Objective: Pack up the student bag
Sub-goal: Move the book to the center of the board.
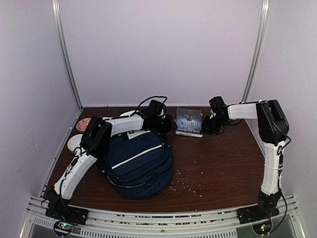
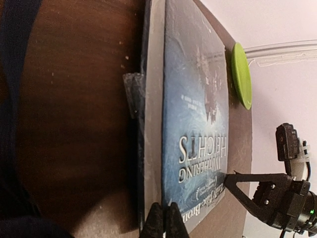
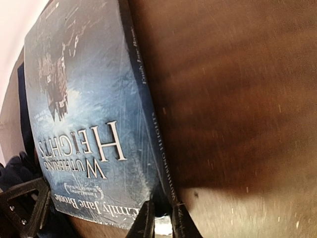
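Student bag [image 1: 141,168] lies on the counter [image 1: 223,163] front-left, its top end under the left arm [image 1: 124,124]. Left jaws reach just past the bag's far end, right jaws well apart from it. A paperback [image 1: 189,121], titled "Wuthering Heights", sits between the two sets of jaws. Left jaws: the fingers [image 2: 154,220] are drawn almost together at the book's near corner; cannot tell whether they pinch it. Right jaws: the fingers [image 3: 143,223] stand a little apart with the spine corner in the gap, clamped on the book. One right finger shows in the left wrist view, its tip on the cover edge. The bag's upper part is covered by the arm in the top view. In the left wrist view only a blurred navy strip is seen at the frame's left edge. Green disc [image 2: 242,74] beyond the book. Pale crumbs [image 1: 190,186] scattered beside the bag.
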